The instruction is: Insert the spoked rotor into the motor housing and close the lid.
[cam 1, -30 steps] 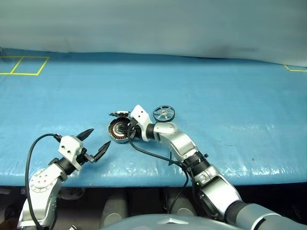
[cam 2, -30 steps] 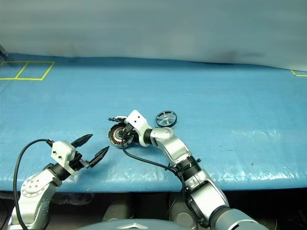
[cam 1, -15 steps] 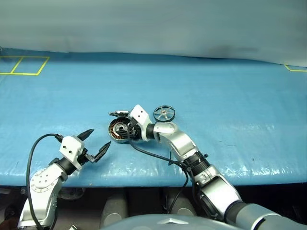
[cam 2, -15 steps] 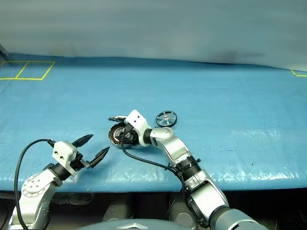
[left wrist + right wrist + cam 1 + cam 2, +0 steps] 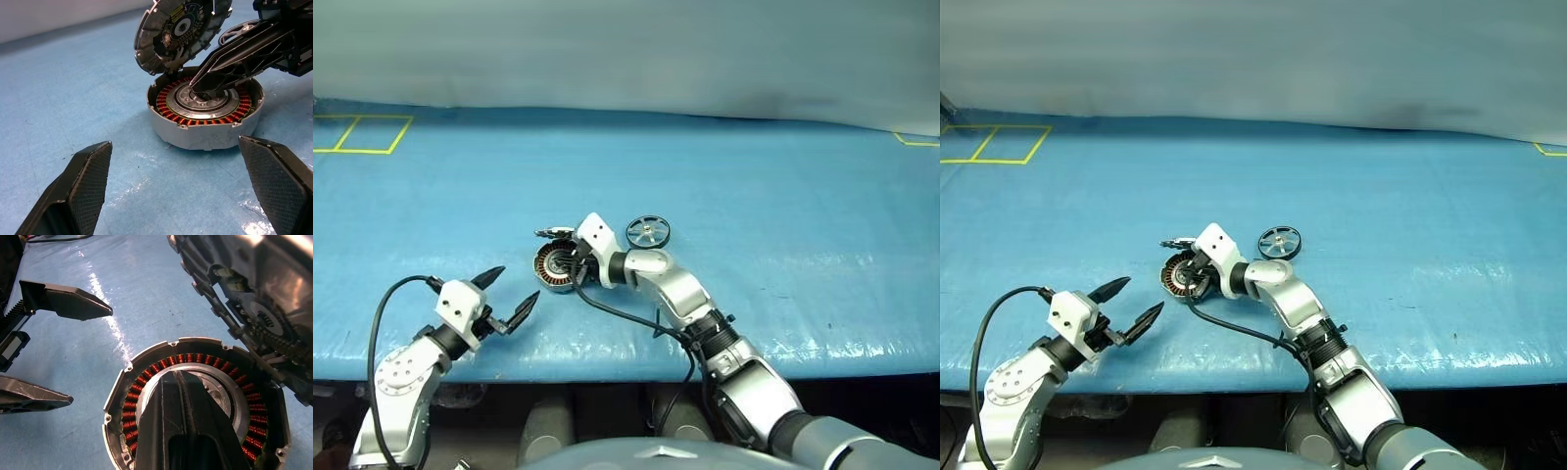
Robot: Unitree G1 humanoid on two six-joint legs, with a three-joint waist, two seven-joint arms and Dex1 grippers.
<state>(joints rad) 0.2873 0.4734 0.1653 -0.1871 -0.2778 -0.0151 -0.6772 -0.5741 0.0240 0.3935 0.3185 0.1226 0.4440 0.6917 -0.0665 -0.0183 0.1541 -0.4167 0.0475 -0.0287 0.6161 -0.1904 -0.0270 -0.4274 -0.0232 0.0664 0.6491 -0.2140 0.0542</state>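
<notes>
Right gripper (image 5: 201,93) over blue table (image 5: 783,196)

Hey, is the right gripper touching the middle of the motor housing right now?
Touching. In the left wrist view the shut tips of the right gripper press on the pale centre disc of the motor housing, no gap between them. The lid stands open behind.
</notes>
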